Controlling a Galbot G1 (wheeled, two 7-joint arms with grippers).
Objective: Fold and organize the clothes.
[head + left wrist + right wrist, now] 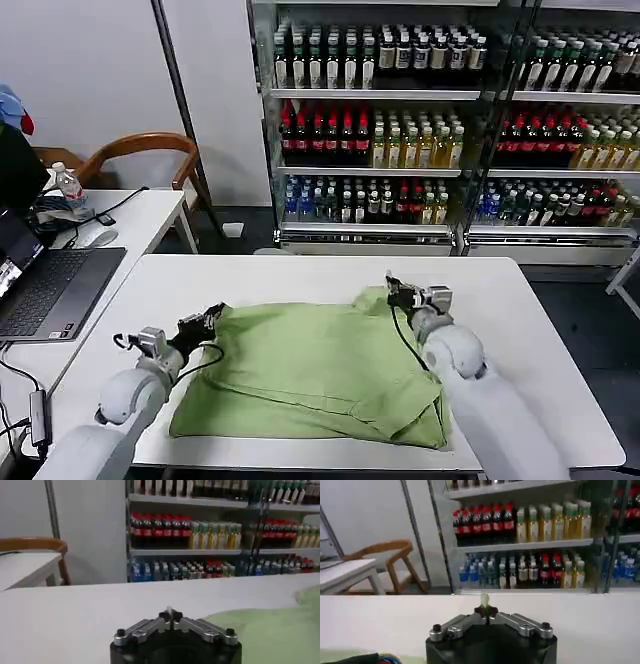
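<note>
The clothes are one light green shirt, lying partly folded, with its far edge held up, across the middle of the white table. My left gripper is at the shirt's far left corner. In the left wrist view this gripper is shut with a pale sliver of cloth between its tips, and the shirt spreads off to one side. My right gripper is at the far right corner. The right wrist view shows it shut on a pale green bit of fabric.
A second white table on the left carries an open laptop and a water bottle. A wooden chair stands behind it. Drink shelves line the back. Bare tabletop lies beyond and to the right of the shirt.
</note>
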